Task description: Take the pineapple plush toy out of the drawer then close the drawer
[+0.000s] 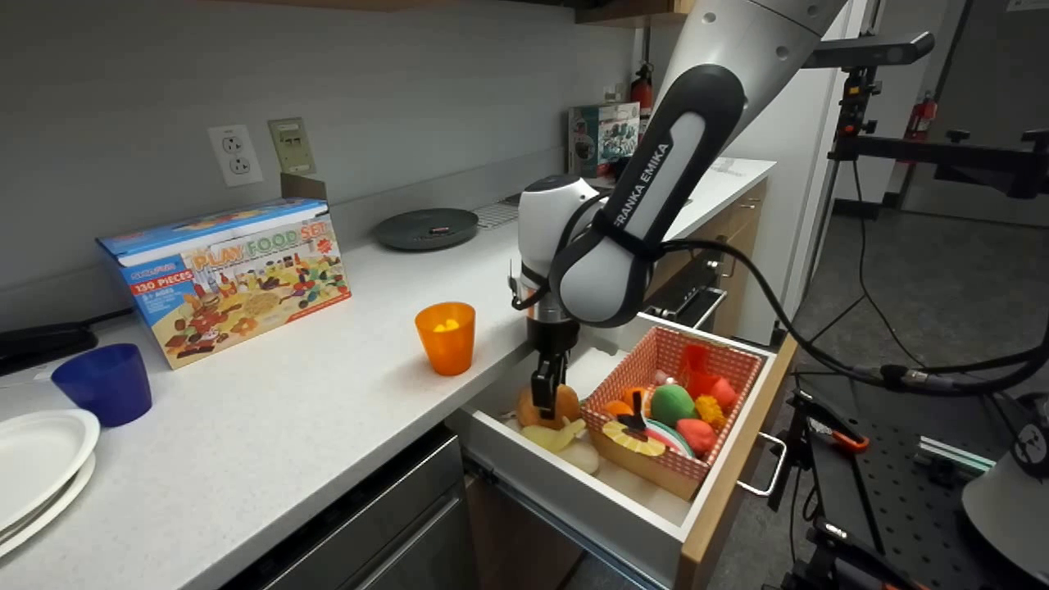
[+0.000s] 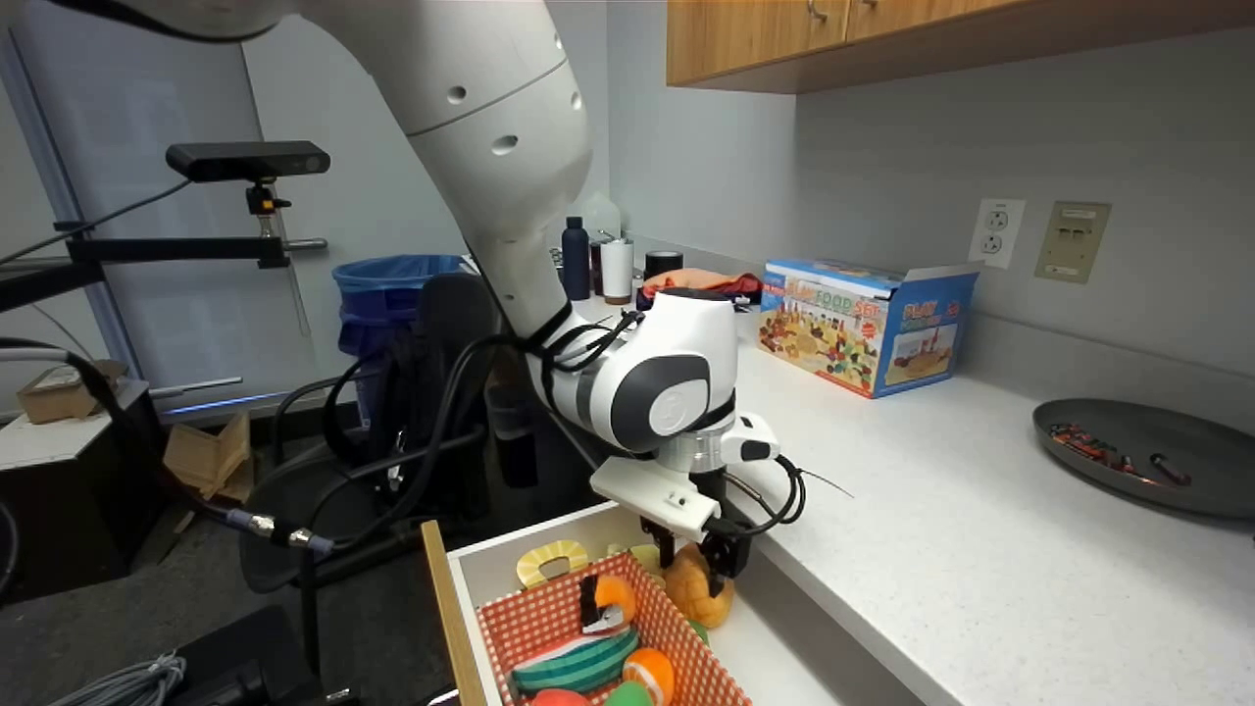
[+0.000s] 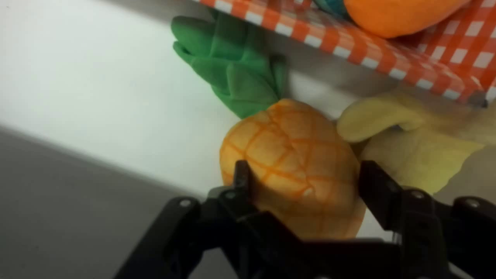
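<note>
My gripper (image 3: 304, 176) is low beside the checked basket (image 3: 327, 44), and its jaws are spread apart, with nothing pinched as far as I can see. The pineapple plush toy (image 3: 290, 151) lies in the drawer (image 1: 574, 504) right next to the basket, its round body showing between my jaws and its green leaves near the basket's wall. I can't tell if I am touching its sides. A pale yellow toy (image 3: 418, 155) lies next to the basket too, near one of my jaws, so I might grab it by mistake. The drawer stands open around the basket, and its brown front (image 1: 721, 516) is on the basket's other side from me. Farther from the basket, and higher up, an orange cup (image 1: 447, 344) stands on the counter (image 1: 328, 410).

So the drawer is open and I am at the toy: that much looks done. I think the rest is left: squeeze the pineapple, lift it away from the basket, set it down outside, then push the brown front until the drawer is closed.
</note>
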Available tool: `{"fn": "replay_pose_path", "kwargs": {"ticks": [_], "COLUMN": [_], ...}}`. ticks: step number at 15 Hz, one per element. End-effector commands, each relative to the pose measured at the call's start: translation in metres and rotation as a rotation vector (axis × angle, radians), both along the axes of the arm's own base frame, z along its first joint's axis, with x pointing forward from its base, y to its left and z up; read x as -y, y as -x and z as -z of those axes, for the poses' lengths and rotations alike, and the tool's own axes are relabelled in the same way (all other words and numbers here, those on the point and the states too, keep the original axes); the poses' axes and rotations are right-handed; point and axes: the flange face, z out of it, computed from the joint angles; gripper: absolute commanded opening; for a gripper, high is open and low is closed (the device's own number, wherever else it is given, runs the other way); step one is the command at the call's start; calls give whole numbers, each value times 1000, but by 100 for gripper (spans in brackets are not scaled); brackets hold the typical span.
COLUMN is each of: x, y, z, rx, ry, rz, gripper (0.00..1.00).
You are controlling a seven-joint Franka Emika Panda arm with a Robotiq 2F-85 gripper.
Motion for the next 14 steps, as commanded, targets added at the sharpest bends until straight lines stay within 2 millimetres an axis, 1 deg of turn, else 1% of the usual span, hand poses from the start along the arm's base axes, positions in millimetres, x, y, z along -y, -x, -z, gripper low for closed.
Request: {"fn": "replay_pose_path", "kwargs": {"ticks": [1,6,7,8,9,10,14], "x": [4,13,13,13,12,11,12], "y": [-7,-3,-1,2,5,8,19], "z": [4,0,-3,-6,-11,-16,-38], "rx": [21,27,26,16,3,-2,-24], "ry": [-23,-23,-20,-18,-25,-17,-3], "rz": [-19,0,-1,-8,-20,-31,-65], "gripper": [42,6,2,0,0,4,4]}}
